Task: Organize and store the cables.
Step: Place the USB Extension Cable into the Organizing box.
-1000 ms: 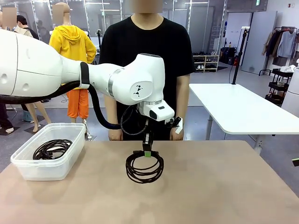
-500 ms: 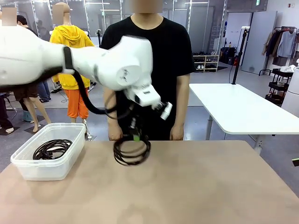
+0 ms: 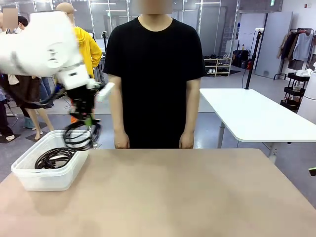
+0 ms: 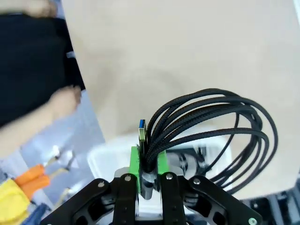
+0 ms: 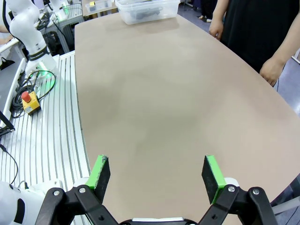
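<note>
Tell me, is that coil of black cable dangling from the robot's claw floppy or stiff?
Probably springy rather than limp: pinched at one spot by the left gripper, the coiled cable fans into open loops instead of collapsing. It looks light, since that narrow pinch carries it all. Its braided surface likely resists slipping. Hanging above the plastic bin, it would probably swing.

So the left arm (image 3: 44, 47) is all glossy white, rounded housings, with a thick black hose (image 3: 42, 101) looping off it. The left gripper (image 4: 149, 176) is black, linkage fingers with silver screws at the pivots and bright green pads (image 4: 135, 161). The right gripper (image 5: 157, 173) is the same build: black links, round screw heads, green pads (image 5: 212, 178) on the tips. The person (image 3: 155, 74) wears a plain black short-sleeved t-shirt.
</note>
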